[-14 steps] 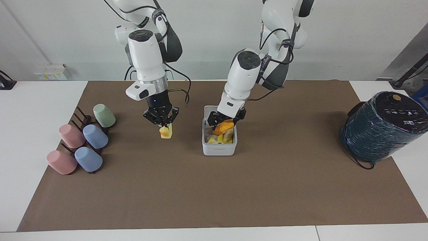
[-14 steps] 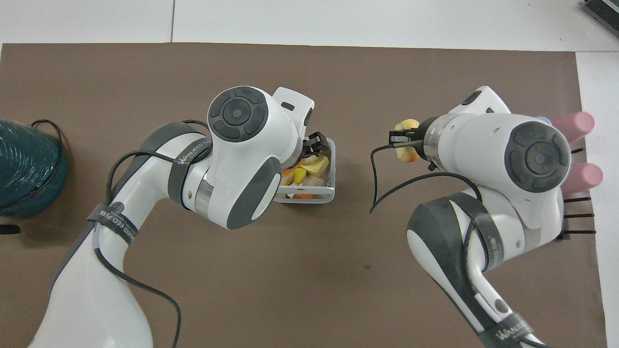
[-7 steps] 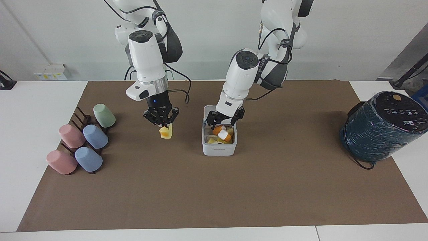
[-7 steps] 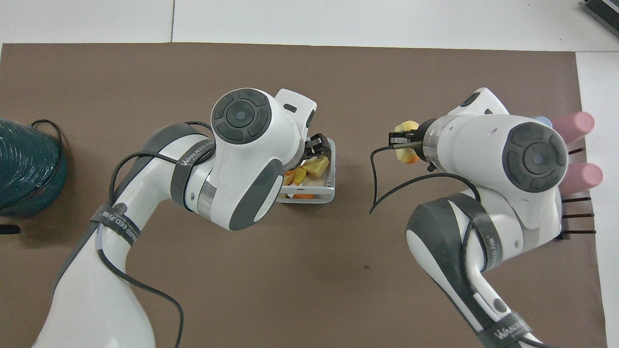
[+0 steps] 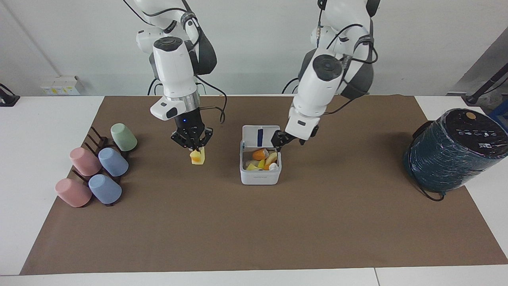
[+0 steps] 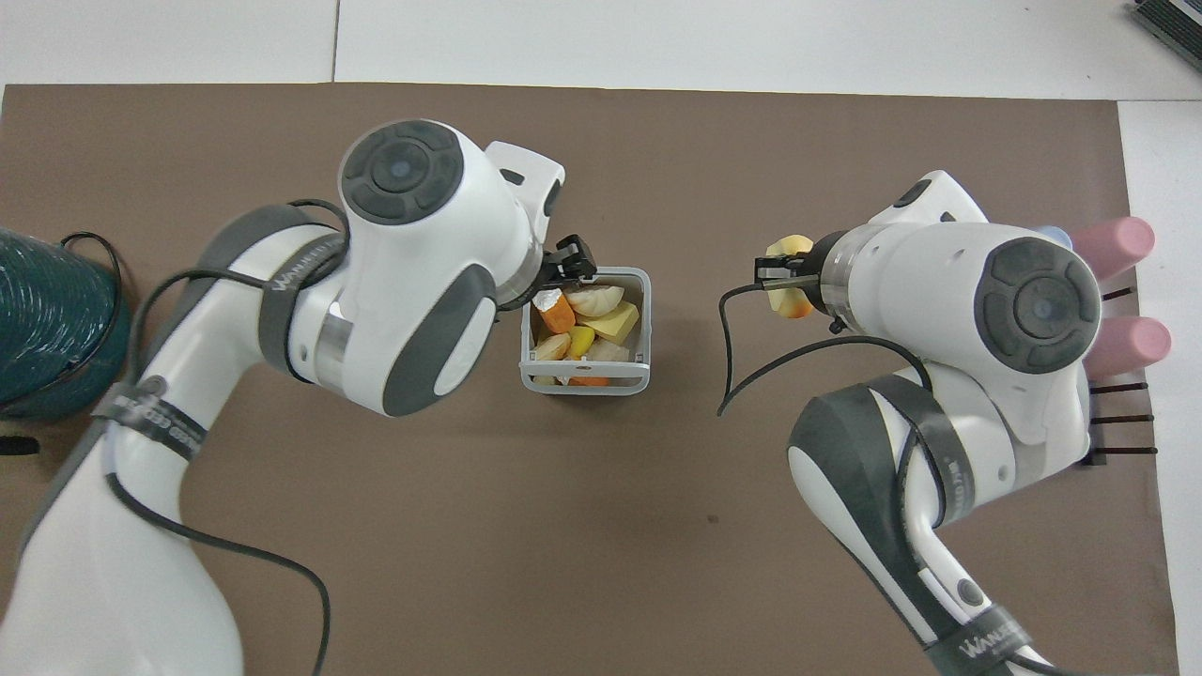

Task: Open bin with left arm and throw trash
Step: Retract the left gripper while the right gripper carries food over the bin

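In the overhead view the left arm (image 6: 404, 282) hides part of the bin's rim, and the right arm (image 6: 977, 310) covers most of the cup rack, leaving only two pink cups showing. The teal wrapped cylinder (image 6: 47, 324) is cut off at the frame edge there. Grey bands on both arms carry white lettering that partly reads "WANJEED"; the rest is too small to make out.

The bin (image 5: 260, 178) sits on the brown mat (image 5: 254, 230) of the worktop (image 5: 39, 131), about midway between the two arms. Its lid (image 5: 260, 137) stands up on the edge nearer the robots, with the blue strip on its underside showing. Orange and pale yellow trash pieces (image 6: 587, 329) lie piled inside.

The left tool (image 5: 286, 142) hangs just above the bin's corner toward the left arm's end, beside the lid; it carries nothing, and its fingers are wide apart. The right tool (image 5: 192, 147) is beside the bin toward the right arm's end, fingers clamped on a pale yellow block (image 5: 197, 157) that hangs well above the mat. The pastel cups (image 5: 99, 171) on their dark rack lie farther toward that end.
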Robot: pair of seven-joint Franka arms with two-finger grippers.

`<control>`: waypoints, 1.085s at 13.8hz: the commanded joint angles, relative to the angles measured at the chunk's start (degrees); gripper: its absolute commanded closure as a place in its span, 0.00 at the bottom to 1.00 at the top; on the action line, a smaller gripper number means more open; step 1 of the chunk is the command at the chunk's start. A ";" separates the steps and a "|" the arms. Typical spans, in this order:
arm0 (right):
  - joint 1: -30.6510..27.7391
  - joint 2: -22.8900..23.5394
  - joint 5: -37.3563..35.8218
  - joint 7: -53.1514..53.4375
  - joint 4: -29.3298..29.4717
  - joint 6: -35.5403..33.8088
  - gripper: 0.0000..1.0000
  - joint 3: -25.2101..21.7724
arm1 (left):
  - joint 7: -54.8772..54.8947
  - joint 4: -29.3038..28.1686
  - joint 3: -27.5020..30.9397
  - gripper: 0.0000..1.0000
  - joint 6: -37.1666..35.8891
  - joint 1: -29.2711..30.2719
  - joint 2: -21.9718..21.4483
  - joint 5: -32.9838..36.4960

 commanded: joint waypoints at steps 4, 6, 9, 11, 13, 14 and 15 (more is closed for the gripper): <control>6.59 4.24 0.28 6.56 0.46 9.67 1.00 0.42 | 21.84 2.37 -0.41 0.05 -10.75 15.00 -6.36 1.04; 9.49 6.44 0.28 10.96 2.57 10.48 1.00 0.42 | 29.49 2.37 -0.32 0.05 -12.78 18.61 -7.24 2.79; 13.19 8.47 0.19 14.14 3.37 11.35 0.99 0.42 | 37.25 1.94 -0.32 0.05 -13.22 21.43 -8.21 6.31; 13.81 8.82 0.19 14.23 3.11 11.18 0.71 0.42 | 37.79 1.94 -0.32 0.04 -12.96 22.14 -8.82 6.40; 14.08 8.83 0.11 14.50 3.02 11.09 0.00 0.42 | 37.79 1.94 -0.32 0.00 -12.35 21.97 -9.26 6.66; 14.08 8.83 0.11 14.50 3.11 11.18 0.00 0.34 | 37.79 1.85 -0.41 0.00 -11.91 21.62 -9.26 6.84; 13.99 8.83 -0.07 14.50 3.11 11.18 0.00 0.34 | 37.79 0.89 -0.41 0.00 -10.86 21.35 -9.44 6.93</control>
